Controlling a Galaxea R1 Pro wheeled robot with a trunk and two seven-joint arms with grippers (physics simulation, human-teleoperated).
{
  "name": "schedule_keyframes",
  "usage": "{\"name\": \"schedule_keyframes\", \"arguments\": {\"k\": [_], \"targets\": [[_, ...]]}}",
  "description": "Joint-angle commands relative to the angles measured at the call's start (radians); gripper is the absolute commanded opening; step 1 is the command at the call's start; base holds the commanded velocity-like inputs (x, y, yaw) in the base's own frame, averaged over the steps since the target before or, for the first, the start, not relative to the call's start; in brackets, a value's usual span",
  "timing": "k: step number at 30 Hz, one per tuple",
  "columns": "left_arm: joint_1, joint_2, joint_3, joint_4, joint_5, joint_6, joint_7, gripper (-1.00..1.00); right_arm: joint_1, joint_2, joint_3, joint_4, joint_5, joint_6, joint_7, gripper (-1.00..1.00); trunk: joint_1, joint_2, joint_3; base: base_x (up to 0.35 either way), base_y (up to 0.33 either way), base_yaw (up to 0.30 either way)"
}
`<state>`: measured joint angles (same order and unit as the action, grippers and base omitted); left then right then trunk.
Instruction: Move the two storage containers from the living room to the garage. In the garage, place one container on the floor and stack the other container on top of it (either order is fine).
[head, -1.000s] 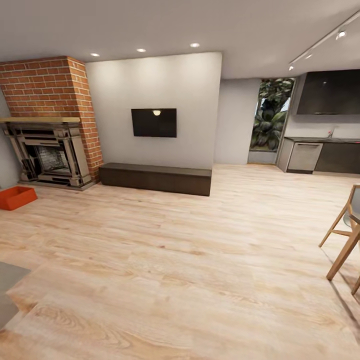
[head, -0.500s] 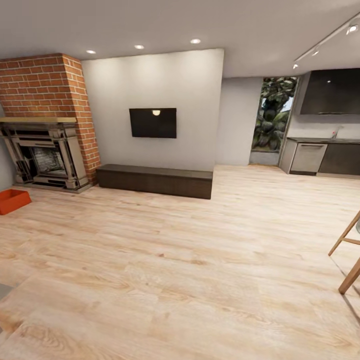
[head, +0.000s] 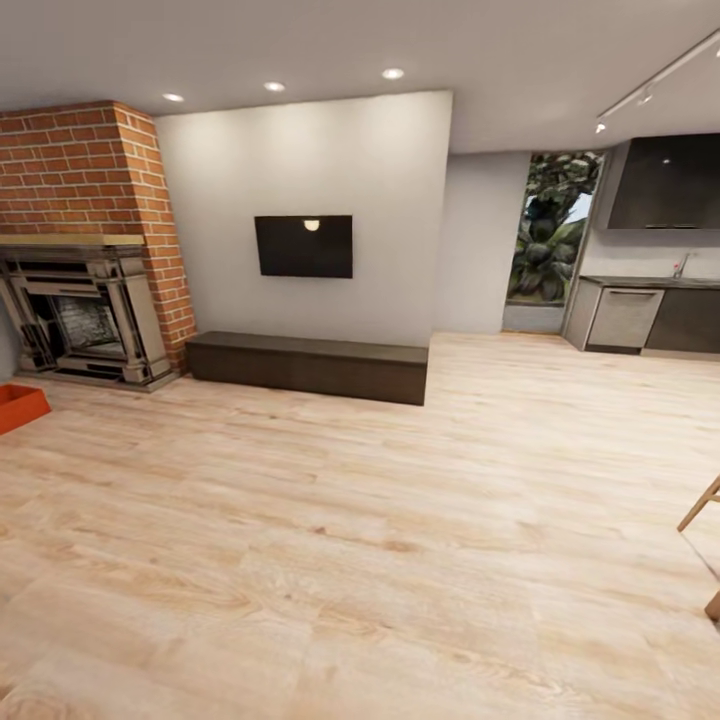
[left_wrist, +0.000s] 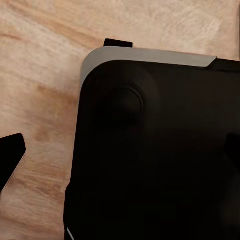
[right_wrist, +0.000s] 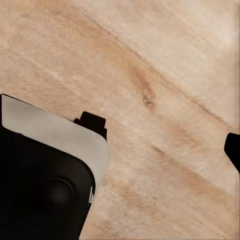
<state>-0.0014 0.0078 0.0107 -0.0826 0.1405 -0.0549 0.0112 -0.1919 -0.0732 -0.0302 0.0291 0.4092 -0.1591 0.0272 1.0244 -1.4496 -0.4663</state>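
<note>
- The task looks barely begun: the robot is in the living room, on the light wood plank flooring (head: 400, 560), and nothing has been carried to the garage as far as these views show.
- One storage container (head: 20, 406), red-orange, sits on the floor just in front of the brick fireplace (head: 85, 300), cut off by the picture's edge; the second container's place cannot be told.
- Neither arm holds a container. Both wrist cameras look down at the robot's own dark base (left_wrist: 150, 150) over bare planks.
- Whether either pincer is wide or narrow cannot be told; only dark slivers, possibly fingertips, show at the picture edges.
- Counted: one container, one fireplace, one wall television (head: 303, 246), one low dark bench (head: 308, 366) beside the fireplace, three ceiling spotlights.
</note>
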Motion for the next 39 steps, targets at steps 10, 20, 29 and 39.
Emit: {"name": "schedule_keyframes", "arguments": {"k": [10, 20, 29, 39], "targets": [[0.0, 0.0, 0.0, 0.0, 0.007, -0.002, 0.001, 1.0, -0.001, -0.004, -0.002, 0.003, 0.005, -0.007, 0.002, 1.0, 0.001, 0.0, -0.001, 0.324, 0.0, 0.0], [0.0, 0.0, 0.001, 0.0, 0.007, -0.002, 0.001, 1.0, -0.001, -0.003, -0.002, 0.003, 0.005, -0.007, 0.002, 1.0, 0.001, 0.0, -0.001, 0.324, 0.0, 0.0], [0.0, 0.0, 0.001, 0.0, 0.007, -0.002, 0.001, 1.0, -0.001, -0.003, -0.002, 0.003, 0.005, -0.006, 0.002, 1.0, 0.001, 0.0, -0.001, 0.324, 0.0, 0.0], [0.0, 0.0, 0.001, 0.0, 0.007, -0.002, 0.001, 1.0, -0.001, 0.001, -0.002, 0.003, 0.004, -0.006, 0.002, 1.0, 0.001, 0.0, -0.001, 0.324, 0.0, 0.0]]}}
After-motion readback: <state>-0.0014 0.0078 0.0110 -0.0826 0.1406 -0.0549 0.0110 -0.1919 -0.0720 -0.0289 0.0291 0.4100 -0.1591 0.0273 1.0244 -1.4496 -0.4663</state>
